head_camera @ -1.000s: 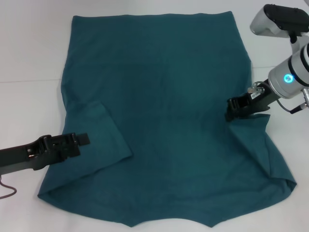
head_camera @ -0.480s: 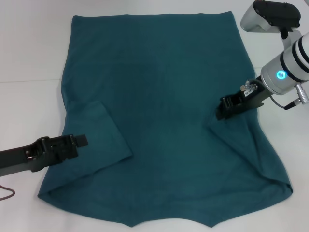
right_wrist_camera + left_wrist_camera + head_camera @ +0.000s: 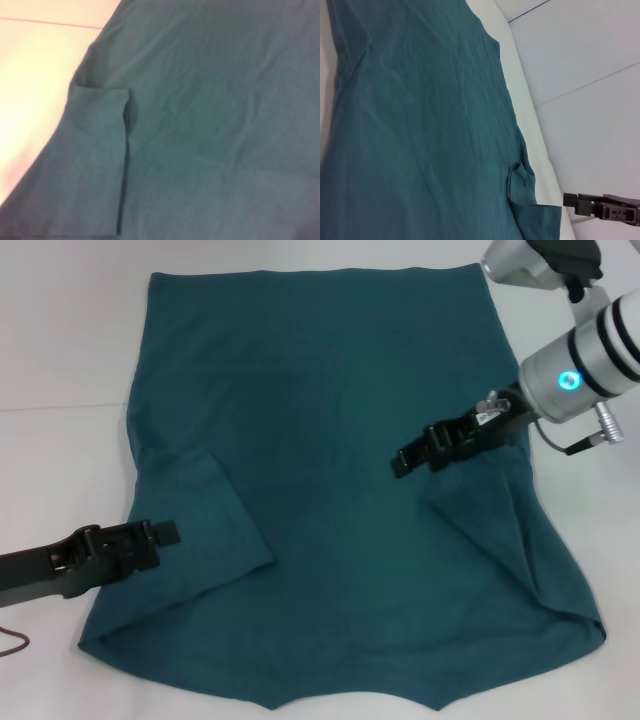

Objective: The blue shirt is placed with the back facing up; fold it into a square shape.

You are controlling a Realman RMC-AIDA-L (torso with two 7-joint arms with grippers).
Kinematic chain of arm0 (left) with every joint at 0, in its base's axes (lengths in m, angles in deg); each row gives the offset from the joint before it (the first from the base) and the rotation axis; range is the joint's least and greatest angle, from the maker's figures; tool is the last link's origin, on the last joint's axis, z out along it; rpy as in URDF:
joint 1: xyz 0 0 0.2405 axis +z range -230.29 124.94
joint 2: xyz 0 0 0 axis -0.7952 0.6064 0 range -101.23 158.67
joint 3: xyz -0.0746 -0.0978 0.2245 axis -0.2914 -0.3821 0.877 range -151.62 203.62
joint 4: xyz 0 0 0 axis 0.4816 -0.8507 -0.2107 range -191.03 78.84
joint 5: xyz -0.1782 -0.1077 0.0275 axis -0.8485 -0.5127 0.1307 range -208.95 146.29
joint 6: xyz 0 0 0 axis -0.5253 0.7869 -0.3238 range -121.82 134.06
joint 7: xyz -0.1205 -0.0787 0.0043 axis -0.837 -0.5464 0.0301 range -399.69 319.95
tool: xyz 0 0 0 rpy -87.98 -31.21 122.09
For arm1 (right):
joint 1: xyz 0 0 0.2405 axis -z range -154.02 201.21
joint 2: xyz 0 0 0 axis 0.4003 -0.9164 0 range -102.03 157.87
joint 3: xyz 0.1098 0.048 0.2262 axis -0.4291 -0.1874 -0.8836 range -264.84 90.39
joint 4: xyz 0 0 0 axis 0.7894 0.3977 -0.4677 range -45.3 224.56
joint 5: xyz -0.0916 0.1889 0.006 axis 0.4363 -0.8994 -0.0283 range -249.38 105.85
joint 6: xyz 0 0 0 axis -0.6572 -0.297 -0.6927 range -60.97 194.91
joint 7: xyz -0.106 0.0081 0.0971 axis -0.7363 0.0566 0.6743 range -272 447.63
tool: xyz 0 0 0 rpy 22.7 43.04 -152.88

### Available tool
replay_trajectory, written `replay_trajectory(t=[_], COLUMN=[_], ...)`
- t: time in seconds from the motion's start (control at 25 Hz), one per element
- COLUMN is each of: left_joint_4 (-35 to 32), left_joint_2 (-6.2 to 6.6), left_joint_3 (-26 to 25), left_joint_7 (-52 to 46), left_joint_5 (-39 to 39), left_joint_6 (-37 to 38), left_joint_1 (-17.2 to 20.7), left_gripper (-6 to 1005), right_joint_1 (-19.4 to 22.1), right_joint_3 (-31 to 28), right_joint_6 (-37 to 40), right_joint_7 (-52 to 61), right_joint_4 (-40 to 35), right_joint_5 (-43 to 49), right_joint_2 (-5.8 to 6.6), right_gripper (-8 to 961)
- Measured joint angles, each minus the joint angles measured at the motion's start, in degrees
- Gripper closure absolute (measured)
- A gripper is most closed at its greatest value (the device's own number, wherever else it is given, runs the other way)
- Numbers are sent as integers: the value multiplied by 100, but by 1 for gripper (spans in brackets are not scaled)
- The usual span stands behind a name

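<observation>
The blue shirt (image 3: 330,410) lies spread flat on the white table (image 3: 60,340), no lettering showing. Its left sleeve (image 3: 205,530) is folded in onto the body. Its right sleeve (image 3: 500,530) is folded in too and lies flat. My right gripper (image 3: 402,463) hovers over the shirt's middle right, just past that sleeve's inner corner, open with no fabric in it. My left gripper (image 3: 165,532) rests at the left edge beside the folded left sleeve. The shirt fills the left wrist view (image 3: 420,125) and the right wrist view (image 3: 210,125), which also shows the left sleeve (image 3: 97,165).
Bare white table shows left of the shirt and at the far right (image 3: 610,570). The shirt's neck end reaches the near edge of the head view. A thin cable (image 3: 12,640) lies under my left arm. A black gripper tip (image 3: 602,209) shows beyond the shirt's edge in the left wrist view.
My right gripper carried the right sleeve inward over the shirt, let it go, and moved on to the left. The sleeve now lies folded flat. My left arm barely moved.
</observation>
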Motion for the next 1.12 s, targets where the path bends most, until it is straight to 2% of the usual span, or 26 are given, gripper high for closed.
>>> replay_trajectory(t=[0.16,0.28,0.52,0.68,1.0,1.12], left_joint_4=[0,0,0,0,8,40], left_joint_2=[6,13,15,11,-5,-5], left_joint_3=[-1,-1,0,0,0,0], left_joint_7=[-27,-33,-42,-44,-47,-47], left_joint_5=[0,0,0,0,0,0], left_joint_6=[0,1,-9,-57,-78,-76], left_joint_1=[0,-1,-2,-10,-8,-5], left_gripper=[360,360,360,360,360,360], right_joint_1=[51,257,587,684,620,615], right_joint_3=[6,-6,-14,-13,14,-22], right_joint_6=[55,58,11,-155,-258,-60], right_joint_7=[133,350,460,415,176,-14], right_joint_4=[-77,-388,-561,-378,-97,-147], right_joint_5=[303,482,500,501,444,112], right_joint_2=[125,208,349,290,-14,-37], right_gripper=[371,228,188,188,188,188])
